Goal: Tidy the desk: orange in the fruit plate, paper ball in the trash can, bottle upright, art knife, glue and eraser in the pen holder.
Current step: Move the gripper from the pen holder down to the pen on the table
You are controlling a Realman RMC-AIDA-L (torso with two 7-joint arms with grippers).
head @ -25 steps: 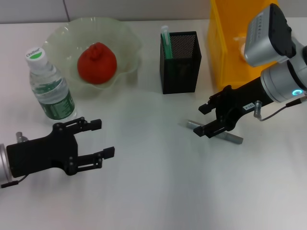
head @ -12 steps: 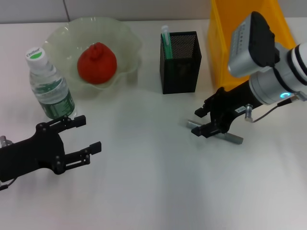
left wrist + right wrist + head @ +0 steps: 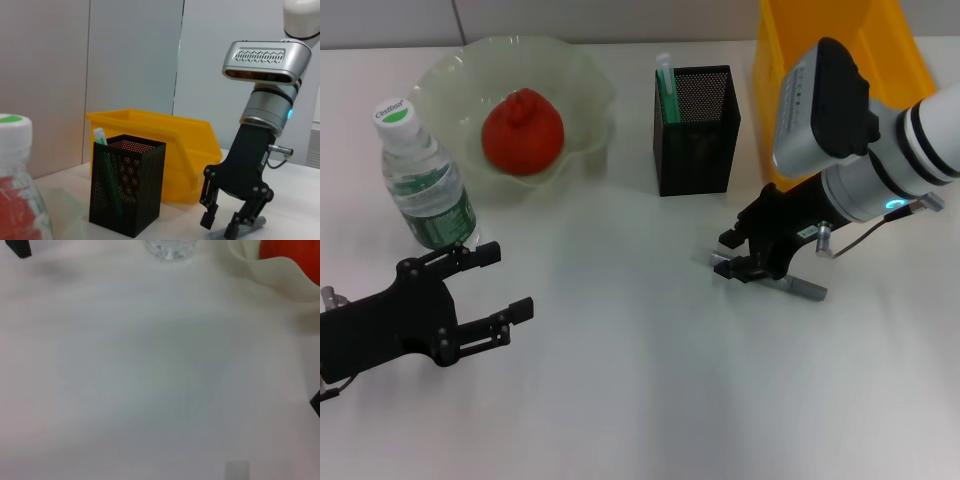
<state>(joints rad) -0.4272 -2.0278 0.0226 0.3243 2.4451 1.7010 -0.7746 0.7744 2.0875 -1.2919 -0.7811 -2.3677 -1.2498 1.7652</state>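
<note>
A grey art knife (image 3: 790,283) lies flat on the table in front of the black mesh pen holder (image 3: 696,130). My right gripper (image 3: 730,256) is open and low over the knife's left end, one finger on each side. It also shows in the left wrist view (image 3: 220,225). A green-and-white stick (image 3: 666,82) stands in the holder. The orange (image 3: 523,130) sits in the pale fruit plate (image 3: 582,75). The bottle (image 3: 425,180) stands upright. My left gripper (image 3: 508,280) is open and empty, near the bottle. No paper ball or eraser shows.
A yellow bin (image 3: 790,90) stands at the back right, beside the pen holder and close behind my right arm. The right wrist view shows bare table, the plate's rim (image 3: 270,267) and the bottle's base (image 3: 170,249).
My right gripper has moved left and lower along the knife to its left end. My left arm drew back to the left, then held still.
</note>
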